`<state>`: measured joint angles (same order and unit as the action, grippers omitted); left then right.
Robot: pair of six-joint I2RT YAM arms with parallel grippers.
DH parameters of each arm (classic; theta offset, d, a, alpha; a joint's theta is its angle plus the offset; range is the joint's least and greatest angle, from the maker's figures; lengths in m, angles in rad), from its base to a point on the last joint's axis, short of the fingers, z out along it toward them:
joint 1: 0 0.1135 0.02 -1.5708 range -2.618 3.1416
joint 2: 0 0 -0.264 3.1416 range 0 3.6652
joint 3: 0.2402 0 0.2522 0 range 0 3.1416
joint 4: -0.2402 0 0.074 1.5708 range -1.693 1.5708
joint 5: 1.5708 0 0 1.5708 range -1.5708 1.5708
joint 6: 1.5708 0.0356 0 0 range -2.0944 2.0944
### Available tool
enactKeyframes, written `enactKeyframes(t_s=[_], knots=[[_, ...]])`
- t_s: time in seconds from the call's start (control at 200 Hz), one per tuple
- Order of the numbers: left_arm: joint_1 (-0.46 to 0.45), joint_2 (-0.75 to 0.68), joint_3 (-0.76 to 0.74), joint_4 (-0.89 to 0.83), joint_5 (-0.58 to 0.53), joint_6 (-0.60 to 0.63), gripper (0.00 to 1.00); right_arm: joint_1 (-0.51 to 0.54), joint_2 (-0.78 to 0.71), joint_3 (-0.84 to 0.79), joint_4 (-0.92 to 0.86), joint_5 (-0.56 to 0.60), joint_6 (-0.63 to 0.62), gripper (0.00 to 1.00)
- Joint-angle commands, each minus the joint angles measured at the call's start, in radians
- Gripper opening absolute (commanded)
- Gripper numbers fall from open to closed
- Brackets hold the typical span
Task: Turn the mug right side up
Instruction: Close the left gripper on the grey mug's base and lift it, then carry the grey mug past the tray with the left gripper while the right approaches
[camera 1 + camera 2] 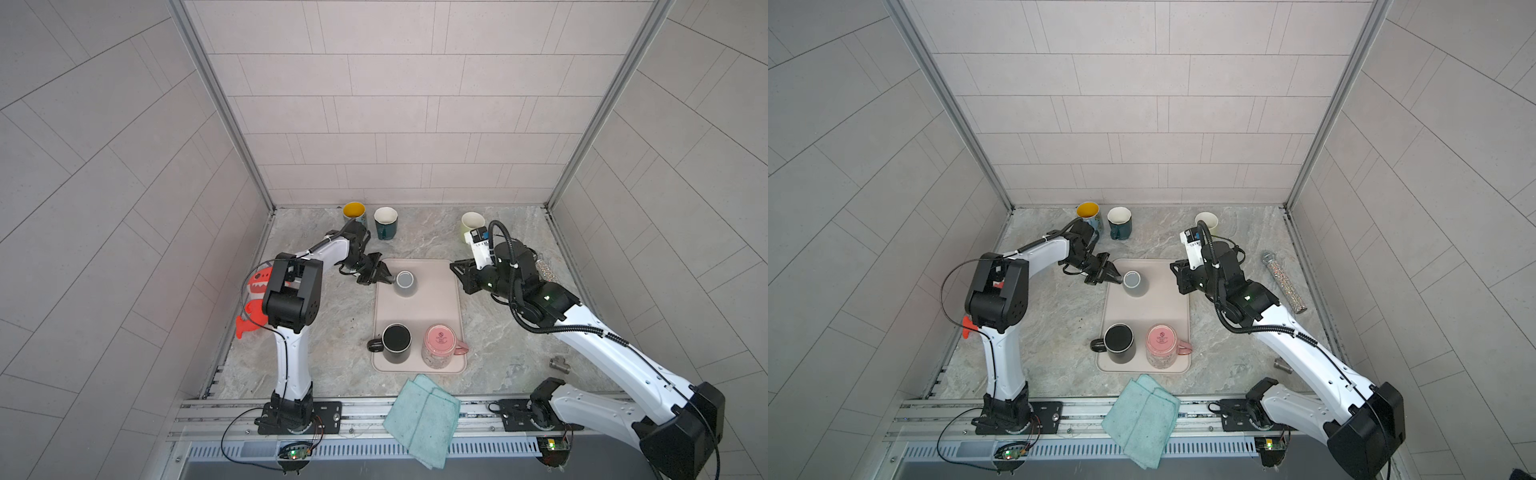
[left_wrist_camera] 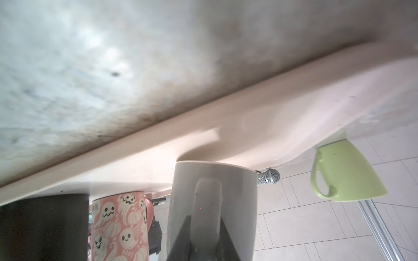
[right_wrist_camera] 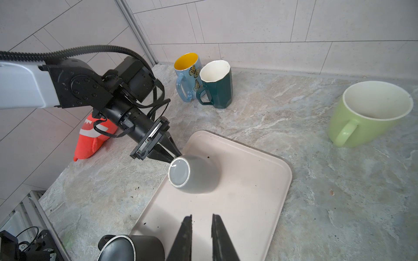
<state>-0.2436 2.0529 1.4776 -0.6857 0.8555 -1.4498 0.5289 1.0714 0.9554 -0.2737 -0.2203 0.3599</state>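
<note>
**A:** Where is the mug that needs turning?

**B:** The grey mug (image 1: 405, 284) stands mouth-down on the pink tray (image 1: 436, 316), in the tray's 11 o'clock corner in both top views. Its long axis runs up and down, with the base uppermost. In the right wrist view it may lean a little, but I cannot tell for sure.

**A:** Which arm is nearer?

**B:** The left one. From the left claw (image 1: 384, 277) the mug lies at about 4 o'clock and is touching it. The handle (image 2: 208, 192) points back at 10 o'clock, straight into the claw. In the left wrist view the fingers (image 2: 181, 237) sit on either side of the handle, clenched on it.

**A:** And the right?

**B:** The right claw (image 3: 202, 237) hangs at the mug's 3 o'clock, apart from it. Its jaws are drawn to a narrow slit and grasp nothing.

**A:** What is the left arm's pose?

**B:** The elbow is high at 9 o'clock and the forearm slopes down to the wrist. The wrist is rolled over, since its camera sees the surface overhead. I judge that lifting and then unrolling the wrist would bring the mouth up.
</note>
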Motion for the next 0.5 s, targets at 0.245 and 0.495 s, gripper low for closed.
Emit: enactKeyframes(t_s=[0.245,0.495], knots=[[-0.006,-0.119,0.099,0.058,-0.051,0.171,0.0,-0.005,-0.021,0.004,-0.007,0.022,0.005,0.16],[-0.029,-0.217,0.168,0.02,-0.12,0.444,0.0,-0.006,-0.018,0.026,-0.025,0.029,-0.001,0.16]])
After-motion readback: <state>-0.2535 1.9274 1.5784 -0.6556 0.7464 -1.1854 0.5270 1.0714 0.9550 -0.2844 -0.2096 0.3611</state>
